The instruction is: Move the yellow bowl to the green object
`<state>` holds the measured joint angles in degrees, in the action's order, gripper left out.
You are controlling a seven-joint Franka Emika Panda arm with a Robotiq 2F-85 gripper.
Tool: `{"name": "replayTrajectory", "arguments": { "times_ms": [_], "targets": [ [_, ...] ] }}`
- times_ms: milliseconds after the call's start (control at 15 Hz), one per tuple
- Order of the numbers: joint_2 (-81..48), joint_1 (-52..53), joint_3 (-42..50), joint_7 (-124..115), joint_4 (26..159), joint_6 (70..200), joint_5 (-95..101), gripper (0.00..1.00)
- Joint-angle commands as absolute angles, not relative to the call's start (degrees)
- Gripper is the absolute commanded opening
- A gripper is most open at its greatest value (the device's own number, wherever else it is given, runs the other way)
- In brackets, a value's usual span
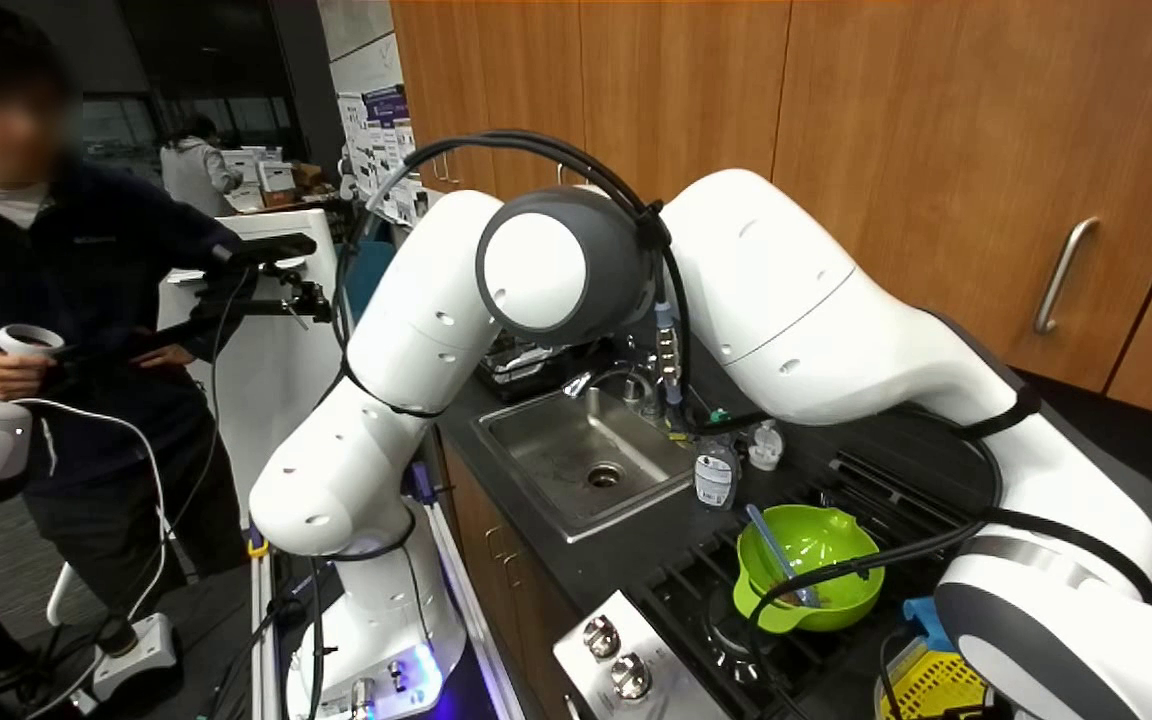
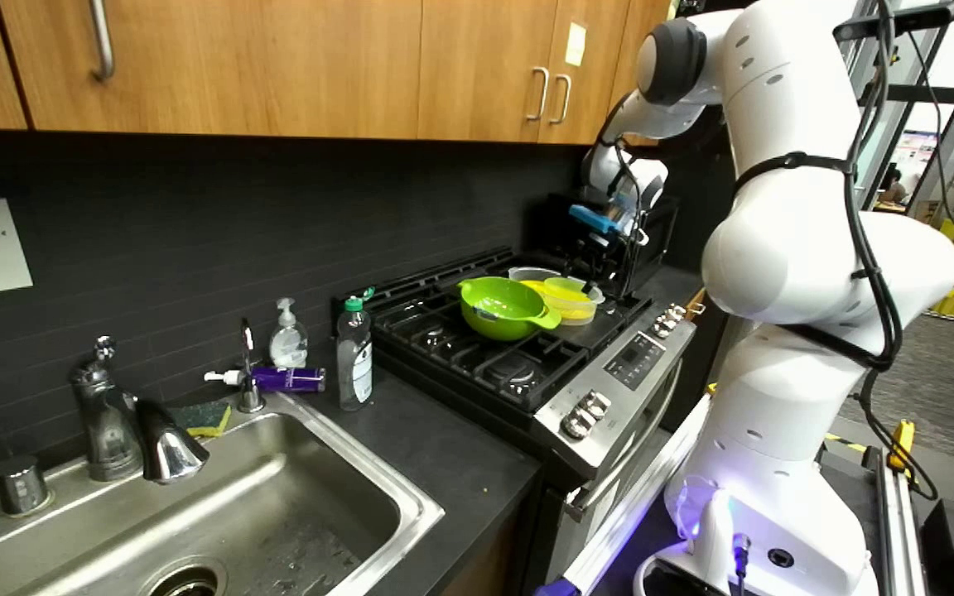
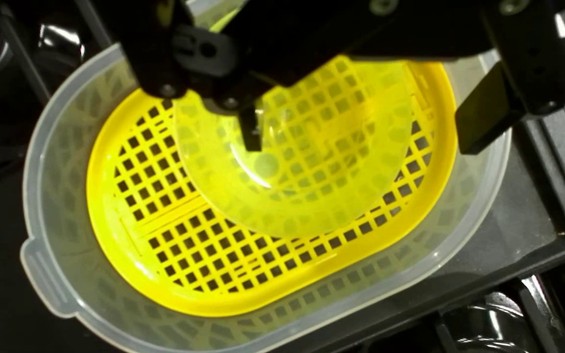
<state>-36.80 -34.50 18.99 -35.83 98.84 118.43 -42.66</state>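
Observation:
The yellow bowl point(image 3: 287, 215), small and see-through, sits on a yellow strainer inside a clear tub in the wrist view. Its rim point(image 2: 566, 291) also shows in an exterior view. The green object point(image 2: 506, 324) is a bright green bowl with a spout and handle on the stove beside that tub; in an exterior view a blue-handled utensil leans inside the green bowl point(image 1: 841, 595). My gripper point(image 3: 368, 139) is open above the yellow bowl. One finger point(image 3: 251, 133) hangs over the bowl's inside, the opposite finger point(image 3: 486, 115) outside its rim. I cannot tell whether either touches it.
The yellow strainer point(image 3: 174, 289) lies in the clear tub point(image 3: 42, 166), whose walls surround the bowl. Black stove grates point(image 2: 477, 372) lie under and around. A dish soap bottle point(image 2: 354, 356) and the sink point(image 2: 411, 497) stand off toward the counter. Wooden cabinets point(image 2: 278, 66) hang above.

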Motion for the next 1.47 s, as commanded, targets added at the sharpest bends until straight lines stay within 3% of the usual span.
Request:
{"name": "replayTrajectory", "arguments": {
  "times_ms": [0, 1000, 1400],
  "targets": [
    [-35.83, -34.27, 18.93, -34.73, 100.18, 121.52, -45.91, 1.00],
    [-35.74, -28.81, 19.38, -38.50, 97.20, 133.95, -47.90, 1.00],
    [-38.08, -27.51, 19.76, -42.56, 94.30, 129.44, -40.88, 1.00]
  ]
}}
